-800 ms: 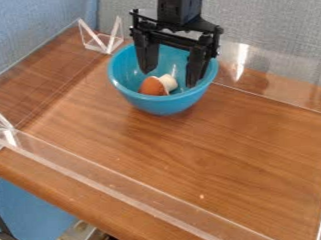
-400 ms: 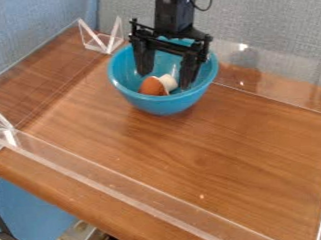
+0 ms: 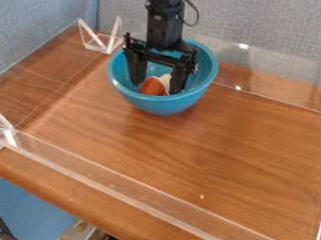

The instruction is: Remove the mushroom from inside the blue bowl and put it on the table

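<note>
A glossy blue bowl (image 3: pixel 165 90) stands at the back of the wooden table (image 3: pixel 178 151). Inside it lies the mushroom (image 3: pixel 152 85), its reddish-brown cap partly showing between the black fingers. My gripper (image 3: pixel 161 77) points straight down into the bowl and is open, with one finger (image 3: pixel 133 73) left of the mushroom and the other on its right. Whether the fingers touch the mushroom I cannot tell.
Low clear acrylic walls (image 3: pixel 274 62) edge the tabletop, with a triangular bracket (image 3: pixel 96 37) at the back left corner and another (image 3: pixel 1 129) at the left edge. Bare wood spreads in front of and right of the bowl.
The gripper has moved left and sunk lower into the bowl, so its open fingers now straddle the mushroom. Bowl and mushroom have not moved.
</note>
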`<state>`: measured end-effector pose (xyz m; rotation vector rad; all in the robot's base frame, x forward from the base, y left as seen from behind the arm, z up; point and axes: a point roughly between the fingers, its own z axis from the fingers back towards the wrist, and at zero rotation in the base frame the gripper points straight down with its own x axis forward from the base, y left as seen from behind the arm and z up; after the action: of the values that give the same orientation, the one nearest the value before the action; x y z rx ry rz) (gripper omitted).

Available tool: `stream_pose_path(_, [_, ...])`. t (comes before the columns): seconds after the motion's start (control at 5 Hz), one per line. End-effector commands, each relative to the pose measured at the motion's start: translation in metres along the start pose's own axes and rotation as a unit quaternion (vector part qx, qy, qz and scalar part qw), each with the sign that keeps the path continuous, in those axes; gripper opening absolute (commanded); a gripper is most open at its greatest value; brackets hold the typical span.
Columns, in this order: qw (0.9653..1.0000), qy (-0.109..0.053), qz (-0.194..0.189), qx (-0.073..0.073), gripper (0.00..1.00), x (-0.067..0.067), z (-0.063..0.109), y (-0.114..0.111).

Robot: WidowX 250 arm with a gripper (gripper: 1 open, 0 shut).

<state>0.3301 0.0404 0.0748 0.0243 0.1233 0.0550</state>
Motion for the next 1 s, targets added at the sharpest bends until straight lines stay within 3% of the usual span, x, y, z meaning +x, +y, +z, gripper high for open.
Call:
stream_pose_path(0.0, [0.9985,-0.024,0.05,-0.002,0.0,0.006,0.008,0.006])
stream_pose_path(0.2, [0.9953,-0.027,0.093,-0.007,0.0,0.004,0.011,0.006])
stream_pose_path(0.6, [0.9973,-0.035,0.064,-0.005,0.0,-0.001,0.008,0.003])
stream_pose_path(0.8, [0.9976,-0.041,0.056,-0.004,0.0,-0.009,0.021,0.007])
